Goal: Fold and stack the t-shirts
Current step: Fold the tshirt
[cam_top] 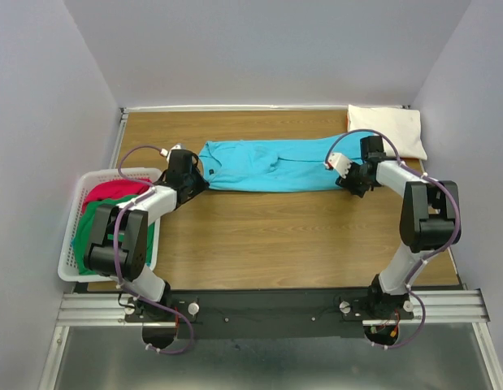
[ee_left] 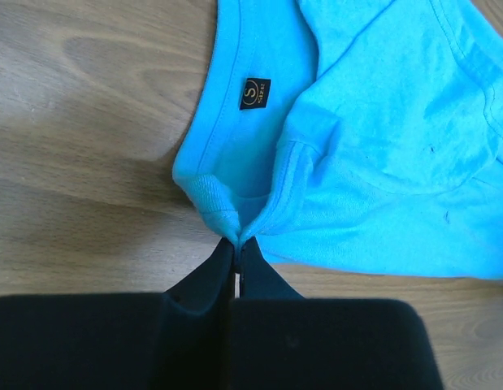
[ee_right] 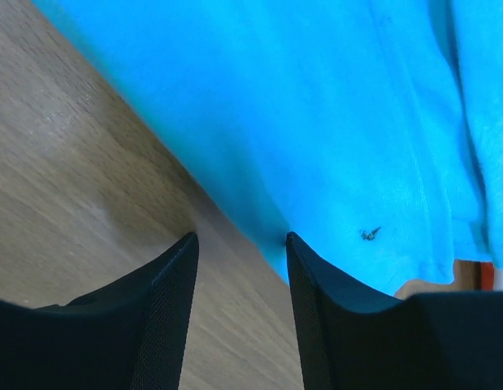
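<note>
The turquoise t-shirt point(cam_top: 271, 165) lies folded into a long band across the far part of the table. My left gripper point(cam_top: 200, 180) is shut on its near-left corner by the collar; in the left wrist view the cloth point(ee_left: 373, 146) bunches between the closed fingertips point(ee_left: 236, 242). My right gripper point(cam_top: 354, 180) is open at the shirt's near-right edge; in the right wrist view its fingers point(ee_right: 174, 276) straddle the hem of the turquoise cloth point(ee_right: 316, 106) over bare table. A folded cream-white t-shirt point(cam_top: 388, 128) lies at the far right corner. Red point(cam_top: 113, 192) and green point(cam_top: 95, 221) t-shirts lie in the basket.
The white lattice basket point(cam_top: 68, 262) stands at the table's left edge beside my left arm. Grey walls close in the table on the left, the far side and the right. The wooden table point(cam_top: 267, 236) extends toward the arm bases.
</note>
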Available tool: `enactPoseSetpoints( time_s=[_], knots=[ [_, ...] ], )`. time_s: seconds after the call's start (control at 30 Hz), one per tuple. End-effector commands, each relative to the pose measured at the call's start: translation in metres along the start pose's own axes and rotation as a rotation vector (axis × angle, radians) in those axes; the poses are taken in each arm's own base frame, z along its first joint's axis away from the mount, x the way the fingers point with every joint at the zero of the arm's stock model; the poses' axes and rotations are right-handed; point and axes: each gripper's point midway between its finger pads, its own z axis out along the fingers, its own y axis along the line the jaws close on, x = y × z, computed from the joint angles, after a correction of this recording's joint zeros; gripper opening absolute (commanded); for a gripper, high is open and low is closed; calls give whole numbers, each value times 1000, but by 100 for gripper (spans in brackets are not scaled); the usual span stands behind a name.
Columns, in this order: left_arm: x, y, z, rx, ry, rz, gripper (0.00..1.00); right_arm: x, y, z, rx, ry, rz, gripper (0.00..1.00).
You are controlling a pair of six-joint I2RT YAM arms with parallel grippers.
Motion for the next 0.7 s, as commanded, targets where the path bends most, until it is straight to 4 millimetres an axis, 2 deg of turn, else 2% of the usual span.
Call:
enactPoseSetpoints(
  time_s=[0.0, 0.27, 0.37, 0.4, 0.47, 0.5, 0.67],
  knots=[
    [-12, -3, 1, 9, -10, 23, 0, 3, -5, 11, 24, 35, -30, 46],
    [-21, 2, 6, 0, -10, 32, 0, 14, 6, 25, 24, 70, -27, 25],
    [-27, 3, 9, -4, -20, 32, 0, 16, 12, 26, 17, 84, -26, 10],
    [-29, 5, 9, -9, -22, 31, 0, 15, 18, 24, 7, 84, -35, 2],
    [-32, 6, 13, -14, -23, 31, 0, 14, 33, 16, -15, 73, -63, 1],
    [-34, 7, 14, -16, -24, 32, 0, 9, 33, 11, -12, 60, -75, 1],
    [-35, 17, 24, -53, 6, 39, 0, 14, 94, -17, -159, 53, -119, 1]
  ],
)
